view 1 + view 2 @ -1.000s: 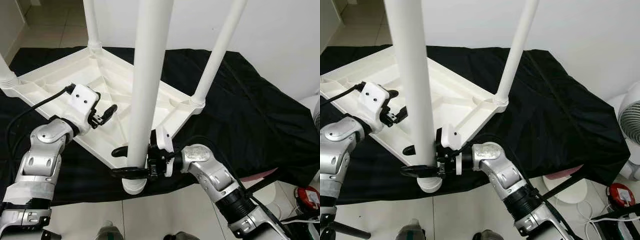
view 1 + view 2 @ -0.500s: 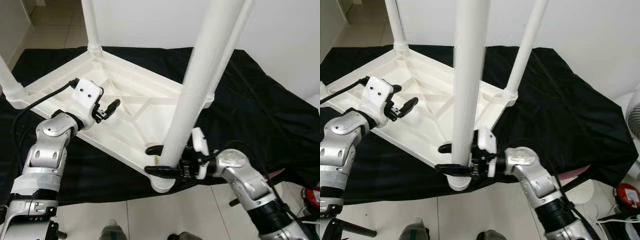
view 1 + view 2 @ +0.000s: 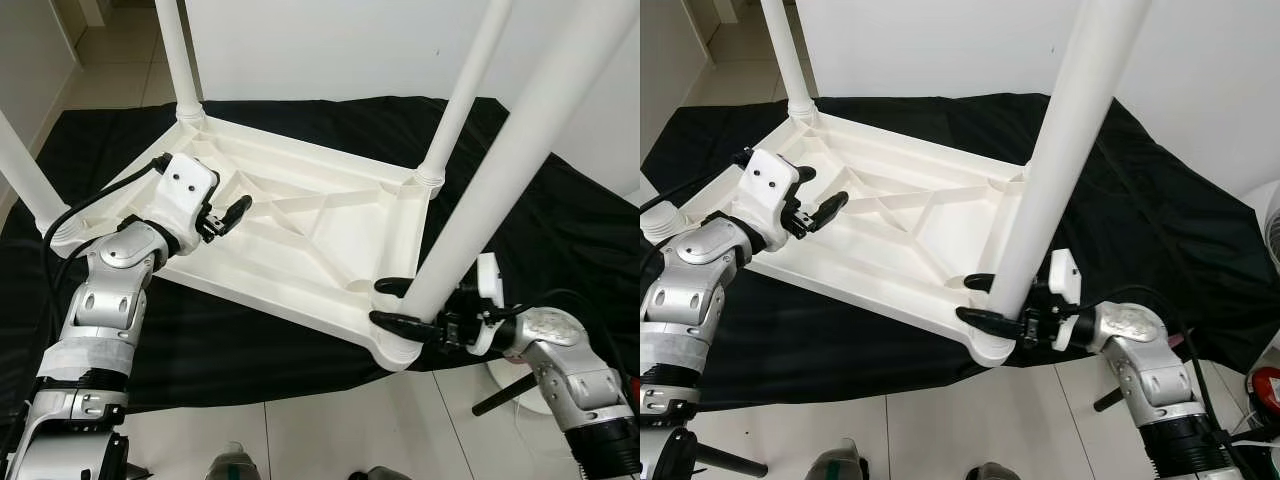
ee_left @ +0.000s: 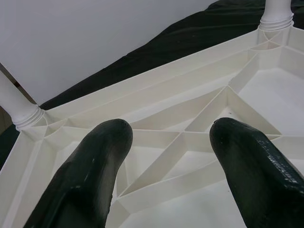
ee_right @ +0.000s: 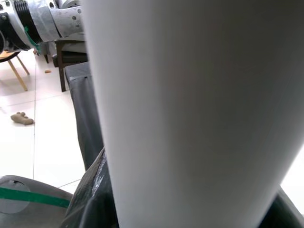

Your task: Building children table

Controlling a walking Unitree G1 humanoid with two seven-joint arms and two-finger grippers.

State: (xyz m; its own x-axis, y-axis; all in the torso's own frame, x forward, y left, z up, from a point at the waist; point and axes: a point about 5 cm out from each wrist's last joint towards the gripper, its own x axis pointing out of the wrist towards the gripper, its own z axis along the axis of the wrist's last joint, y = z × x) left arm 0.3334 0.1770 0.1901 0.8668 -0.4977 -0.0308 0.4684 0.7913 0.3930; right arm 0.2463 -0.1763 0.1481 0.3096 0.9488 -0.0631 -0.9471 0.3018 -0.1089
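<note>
- The white children's table (image 3: 300, 240) lies upside down on a black cloth (image 3: 560, 230), legs pointing up.
- The right hand (image 3: 400, 305) is clenched around the near leg (image 3: 480, 210), just above its socket at the table's near corner.
- The left hand (image 3: 228, 215), fingers spread and empty, hovers over the table's ribbed underside.

Bright, even indoor light; sharp head views, blurred close-up wrist views.

- Table top (image 3: 300, 240) at frame centre: plain white, as are its legs (image 3: 520, 160).
- Cloth (image 3: 560, 250) underneath: plain black.
- Arms (image 3: 105, 310): silver, with black fingers (image 3: 236, 210).
- Floor (image 3: 300, 440): pale tiles.
</note>
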